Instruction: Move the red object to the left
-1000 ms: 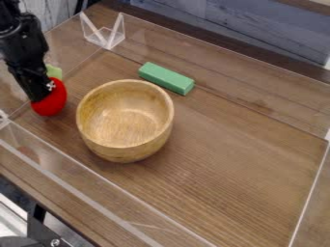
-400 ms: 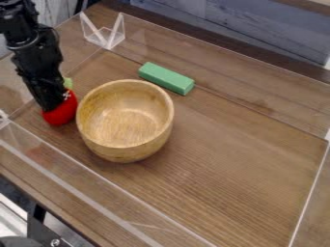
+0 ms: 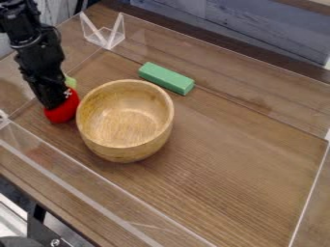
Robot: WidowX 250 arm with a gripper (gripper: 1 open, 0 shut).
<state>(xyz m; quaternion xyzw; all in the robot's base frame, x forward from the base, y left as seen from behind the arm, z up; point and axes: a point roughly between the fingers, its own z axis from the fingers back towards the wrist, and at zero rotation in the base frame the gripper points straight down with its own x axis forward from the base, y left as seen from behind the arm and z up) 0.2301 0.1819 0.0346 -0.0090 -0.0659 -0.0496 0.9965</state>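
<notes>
In the single camera view, one small bright red toy fruit (image 3: 60,109) lies on the wooden counter (image 3: 233,145), rounded, with a speck of pale yellow-green at its top. It sits just beside the one wooden bowl (image 3: 125,120), at the bowl's nine o'clock. The black pincer (image 3: 53,96) points straight down onto the fruit; whether its tips are apart or clamped cannot be told. One flat green block (image 3: 167,77) lies at the bowl's one o'clock.

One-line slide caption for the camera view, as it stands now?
Black gripper straight down on the red object left of the wooden bowl; green block behind.
</notes>
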